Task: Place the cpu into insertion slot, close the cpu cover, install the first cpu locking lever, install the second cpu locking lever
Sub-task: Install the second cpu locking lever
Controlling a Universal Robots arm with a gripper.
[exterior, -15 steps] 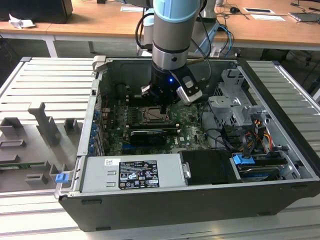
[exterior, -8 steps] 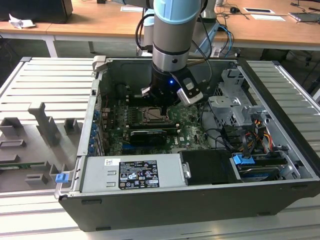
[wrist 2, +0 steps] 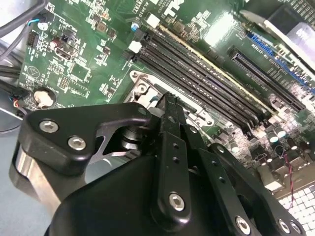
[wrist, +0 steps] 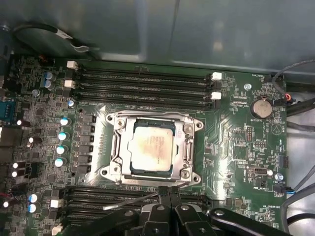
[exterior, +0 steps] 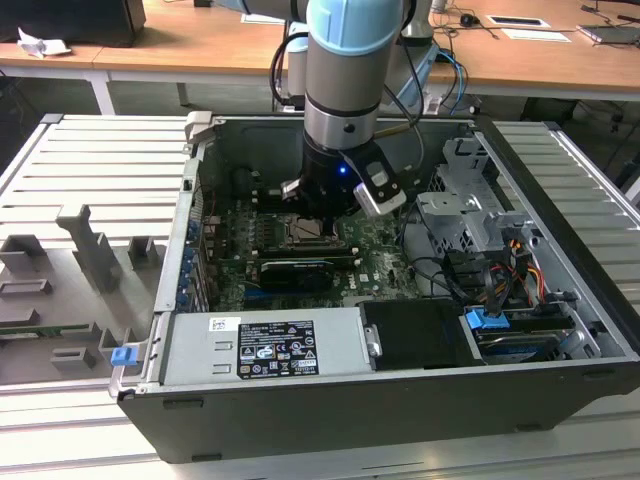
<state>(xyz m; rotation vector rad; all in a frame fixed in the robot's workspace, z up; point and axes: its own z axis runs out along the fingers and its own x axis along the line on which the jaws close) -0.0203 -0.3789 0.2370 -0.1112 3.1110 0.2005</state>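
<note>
The cpu (wrist: 153, 147) is sitting in the insertion slot (wrist: 183, 149). The gripper (wrist: 170, 189) is hovering beside it, jaws pressed together, holding nothing.

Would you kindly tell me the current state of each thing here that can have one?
cpu: seated, metal face up.
cpu cover: down flat around the cpu.
locking lever: thin rod sticking out past the cover's edge, apparently not latched.
gripper: shut, tips at the cover's edge beside that lever.
computer case: open, side panel off.
</note>
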